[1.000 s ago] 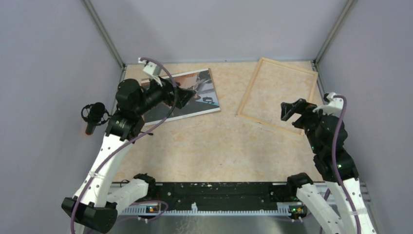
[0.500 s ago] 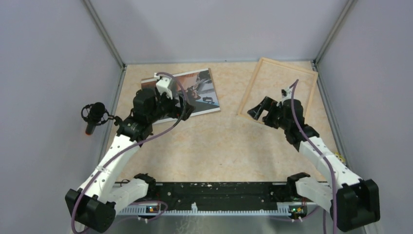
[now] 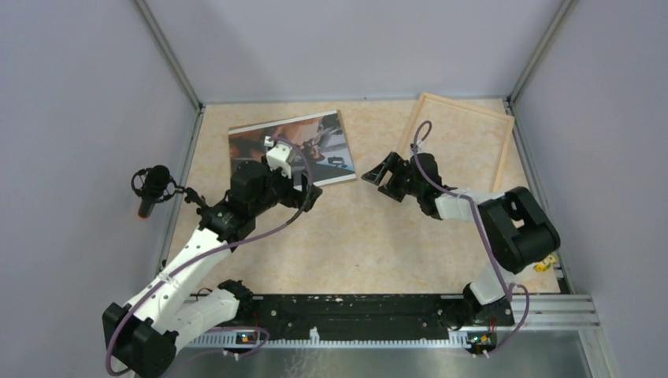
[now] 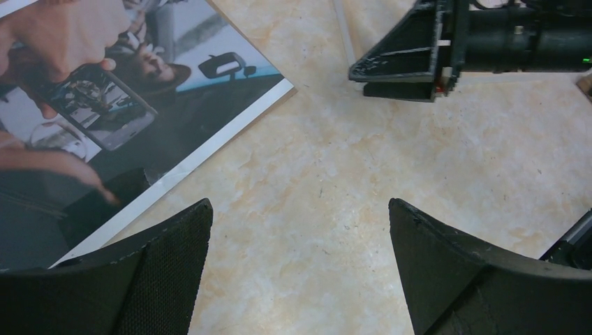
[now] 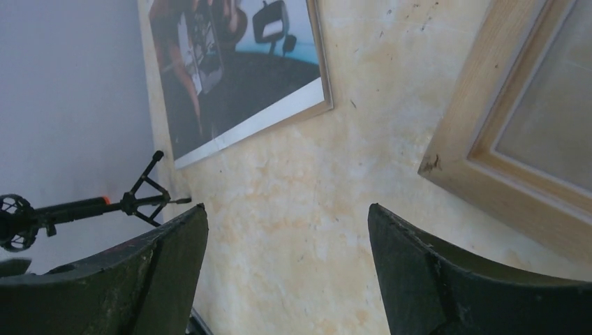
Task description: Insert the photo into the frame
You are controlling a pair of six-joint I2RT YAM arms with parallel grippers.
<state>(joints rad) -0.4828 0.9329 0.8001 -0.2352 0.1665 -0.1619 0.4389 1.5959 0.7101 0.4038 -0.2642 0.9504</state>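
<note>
Pale wooden frame lies flat at the far right of the table. Photo lies face up at the far left-centre, well apart from it, not yet lifted.

Left gripper: jaws spread wide, empty, well above the photo's near right edge. One finger sits over the print's border and the other over bare table; neither is in contact.

Right gripper: jaws wide, empty, in the gap between photo and frame, near the frame's near-left corner and touching neither.

Assessment: the step in hand is the first grasp of the photo. The print is thin and flat on the table, so a straight pinch from above will likely miss.

Recommended: work one finger under the white border at the corner, close gently to avoid creasing, and lift level. The right gripper is moving toward the photo.
</note>
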